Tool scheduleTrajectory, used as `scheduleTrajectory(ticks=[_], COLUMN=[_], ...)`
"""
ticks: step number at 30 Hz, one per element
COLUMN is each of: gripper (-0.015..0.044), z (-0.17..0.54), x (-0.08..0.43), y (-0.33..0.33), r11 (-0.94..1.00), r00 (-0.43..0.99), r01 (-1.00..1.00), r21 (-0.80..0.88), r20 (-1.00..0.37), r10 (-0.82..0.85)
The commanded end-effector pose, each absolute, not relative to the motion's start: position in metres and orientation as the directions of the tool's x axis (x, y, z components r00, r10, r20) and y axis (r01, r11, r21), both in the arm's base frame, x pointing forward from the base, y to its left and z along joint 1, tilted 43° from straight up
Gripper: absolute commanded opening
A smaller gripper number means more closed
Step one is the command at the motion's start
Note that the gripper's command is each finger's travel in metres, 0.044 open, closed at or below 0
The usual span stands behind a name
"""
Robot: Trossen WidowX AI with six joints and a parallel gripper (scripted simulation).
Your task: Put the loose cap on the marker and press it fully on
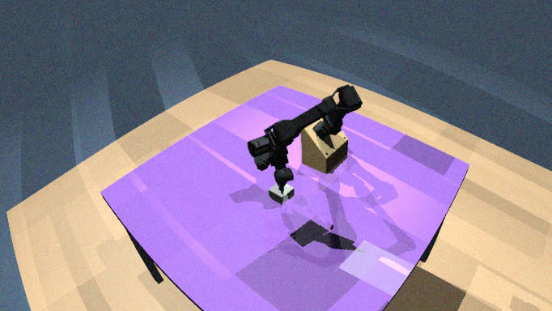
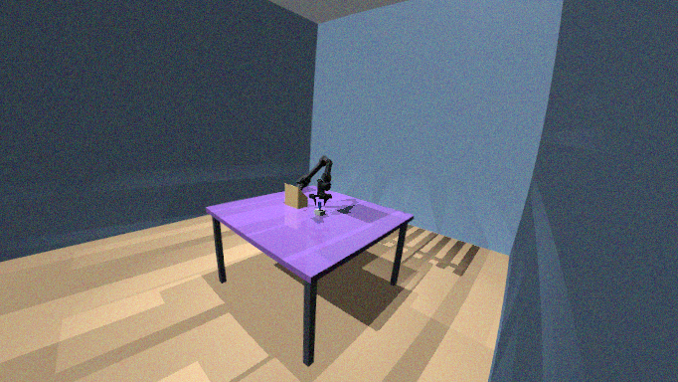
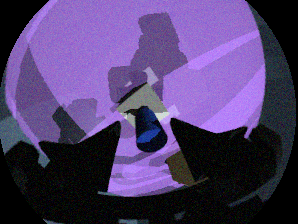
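The pale holder block point(image 1: 276, 197) point(image 2: 319, 213) point(image 3: 146, 95) sits on the purple table. A blue cap point(image 3: 151, 135) point(image 2: 319, 204) stands upright above the block, on top of the marker, which is mostly hidden beneath it. I cannot tell whether the cap is fully pressed on. My gripper point(image 3: 145, 121) point(image 2: 320, 200) is open, with a finger on each side of the cap and a visible gap at both sides in the wrist view. In the top view the gripper hides the cap and marker.
A large tan wooden block with a sloped face point(image 1: 314, 157) point(image 2: 294, 196) stands on the table point(image 1: 182, 210) point(image 2: 278, 234) behind the holder, beside the arm's base. Part of it shows in the wrist view point(image 3: 179, 169). Dark shadows of the arm lie across the table.
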State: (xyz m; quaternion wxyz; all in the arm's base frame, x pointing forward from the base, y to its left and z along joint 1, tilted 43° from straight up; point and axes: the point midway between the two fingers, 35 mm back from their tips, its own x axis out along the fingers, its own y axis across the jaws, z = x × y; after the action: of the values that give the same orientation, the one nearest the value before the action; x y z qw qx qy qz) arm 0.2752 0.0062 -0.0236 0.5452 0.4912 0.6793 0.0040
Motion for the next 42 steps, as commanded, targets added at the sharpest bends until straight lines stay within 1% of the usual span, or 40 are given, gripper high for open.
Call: scheduleTrajectory(ticks=[1,5,9,16,18,19,23,25,33,42], gripper=[0.044,0.044,0.044,0.044,0.0387,0.0361,0.0256,0.0204,0.0,0.0], z=[-0.024,-0.015,0.029,0.031,0.031,0.03,0.025,0.023,0.023,0.023], x=[0.275,0.276,0.27,0.269,0.269,0.269,0.267,0.267,0.267,0.267], y=[0.006,-0.003,-0.043,-0.045,-0.044,-0.044,-0.041,-0.04,-0.039,-0.039], r11=[0.518,0.519,0.519,0.519,0.548,0.582,0.708,0.728,0.73,0.73], r00=[0.077,0.078,0.077,0.076,0.077,0.077,0.079,0.079,0.079,0.079], r01=[0.663,0.663,0.663,0.663,0.62,0.563,0.227,0.115,0.101,0.101], r21=[0.541,0.54,0.539,0.539,0.561,0.587,0.669,0.676,0.676,0.676], r20=[-0.737,-0.739,-0.739,-0.739,-0.739,-0.738,-0.737,-0.737,-0.737,-0.737], r10=[0.671,0.67,0.669,0.669,0.67,0.67,0.671,0.672,0.672,0.672])
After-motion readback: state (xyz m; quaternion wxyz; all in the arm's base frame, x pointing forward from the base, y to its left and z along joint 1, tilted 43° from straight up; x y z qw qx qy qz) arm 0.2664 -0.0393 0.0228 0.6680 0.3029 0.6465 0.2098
